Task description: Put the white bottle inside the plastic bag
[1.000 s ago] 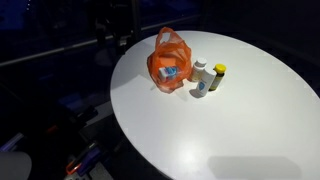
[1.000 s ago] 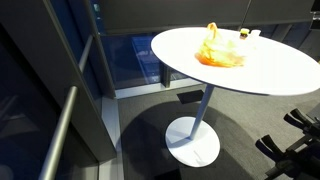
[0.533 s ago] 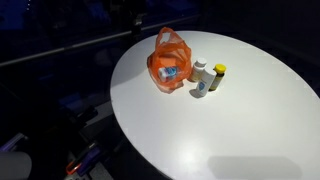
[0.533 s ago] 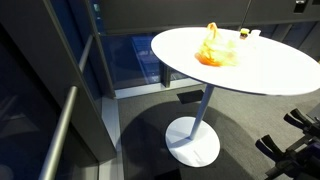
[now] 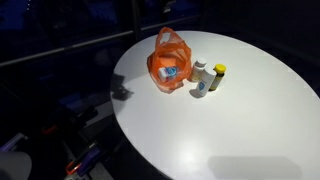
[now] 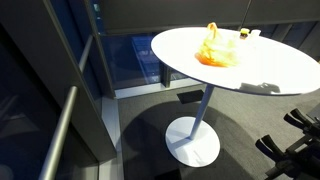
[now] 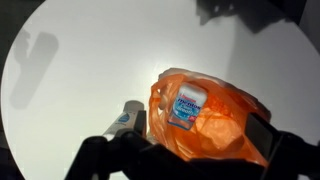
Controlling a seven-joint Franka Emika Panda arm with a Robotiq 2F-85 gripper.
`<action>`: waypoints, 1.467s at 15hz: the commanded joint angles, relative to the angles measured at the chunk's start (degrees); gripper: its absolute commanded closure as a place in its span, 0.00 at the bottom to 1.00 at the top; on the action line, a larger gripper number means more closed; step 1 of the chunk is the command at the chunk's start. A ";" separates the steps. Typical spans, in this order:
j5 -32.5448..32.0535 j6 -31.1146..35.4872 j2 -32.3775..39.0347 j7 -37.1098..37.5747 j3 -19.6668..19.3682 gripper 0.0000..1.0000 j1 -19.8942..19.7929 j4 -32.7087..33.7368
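My gripper (image 7: 190, 165) hangs over the plastic bag (image 5: 166, 60), jaws spread wide and holding nothing. The white bottle (image 5: 200, 74) stands upright outside my jaws, just beside the bag, near the far edge of the round table (image 5: 235, 130) in an exterior view. A yellow-capped container (image 5: 219, 76) stands close on the bottle's other side. The bag sits with its handles up and holds a white item with a blue label (image 7: 186, 105); the bottle is not in it.
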 commanded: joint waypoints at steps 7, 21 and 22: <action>7.87 7.82 12.19 -0.33 -4.35 0.00 -1.62 9.26; 13.44 11.63 15.71 1.15 -5.97 0.00 -2.79 10.48; 13.82 12.63 16.23 1.35 -6.07 0.00 -2.92 10.81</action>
